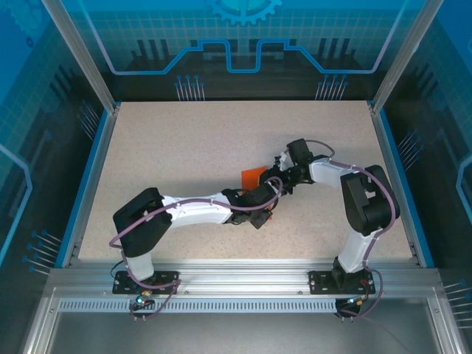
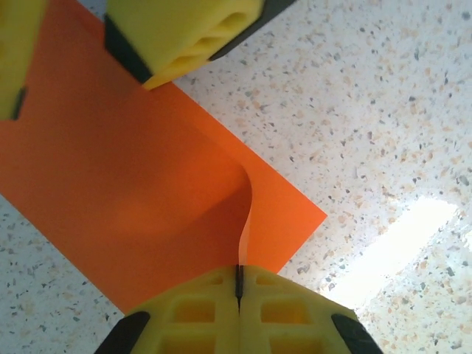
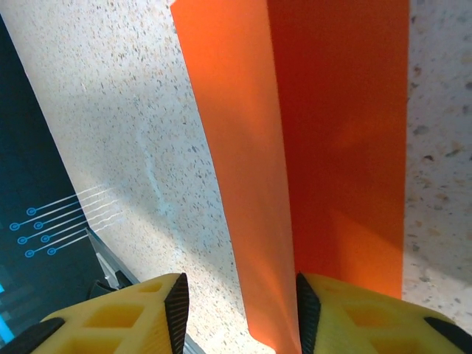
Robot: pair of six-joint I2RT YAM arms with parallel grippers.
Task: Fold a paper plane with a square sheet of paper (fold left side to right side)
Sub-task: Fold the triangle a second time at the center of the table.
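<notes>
The square sheet of paper (image 1: 253, 175) is bright orange and lies mid-table on the speckled top. My left gripper (image 1: 267, 198) reaches it from the near side. In the left wrist view, my left gripper (image 2: 240, 274) is shut on one raised edge of the sheet (image 2: 133, 192), which curls up into the jaws. The right gripper's yellow fingers (image 2: 184, 33) hang over the sheet's far part. My right gripper (image 1: 282, 179) comes in from the right. In the right wrist view, it (image 3: 240, 306) is open, and a lifted flap (image 3: 243, 184) of the sheet (image 3: 346, 133) stands against its right finger.
The speckled table (image 1: 184, 147) is bounded by a blue rim (image 1: 94, 162) on the left and right and by a dark patterned wall (image 3: 29, 169) behind. Both arms cross close together at the table's middle.
</notes>
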